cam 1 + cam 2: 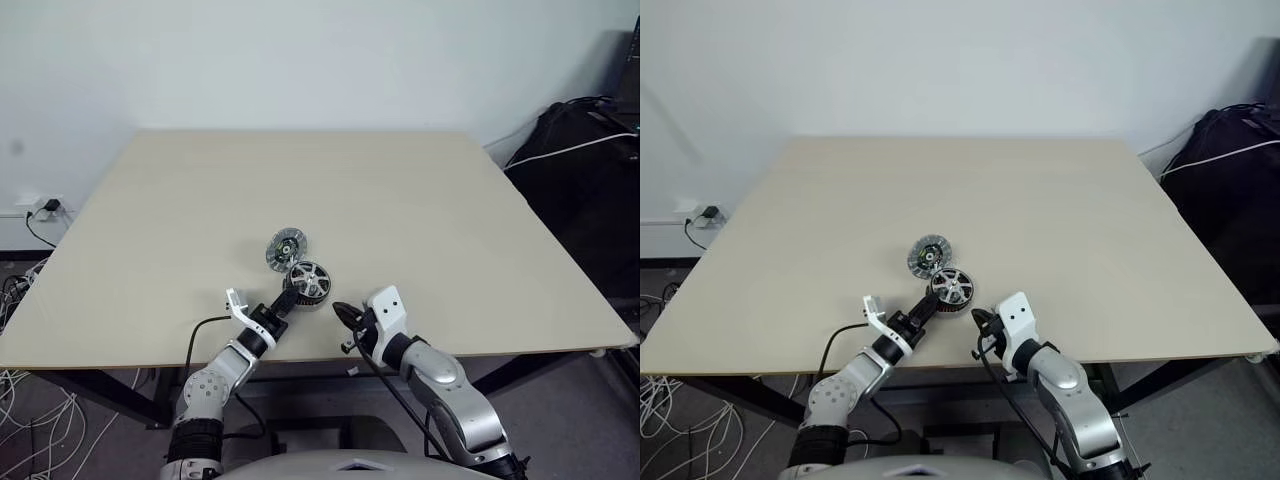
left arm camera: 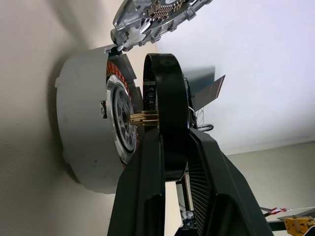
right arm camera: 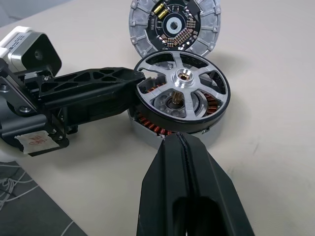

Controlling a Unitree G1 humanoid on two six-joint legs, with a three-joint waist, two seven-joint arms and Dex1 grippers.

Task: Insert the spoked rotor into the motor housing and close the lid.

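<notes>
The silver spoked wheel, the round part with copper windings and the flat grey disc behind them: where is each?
Silver spoked rotor (image 3: 183, 74), right wrist view: central hub.
Copper-wound motor housing (image 3: 153, 129), right wrist view: orange windings.
Grey round lid (image 3: 173, 24), right wrist view: dark centre.

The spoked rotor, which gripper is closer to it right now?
Left. The left gripper grips the spoked rotor by its rim, holding it over the motor housing. The right gripper, jaws shut, sits just beside the housing, not touching the rotor.

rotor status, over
Left gripper shut on spoked rotor, poised over motor housing, not seated. Right gripper shut, empty. Lid beside housing.
</notes>
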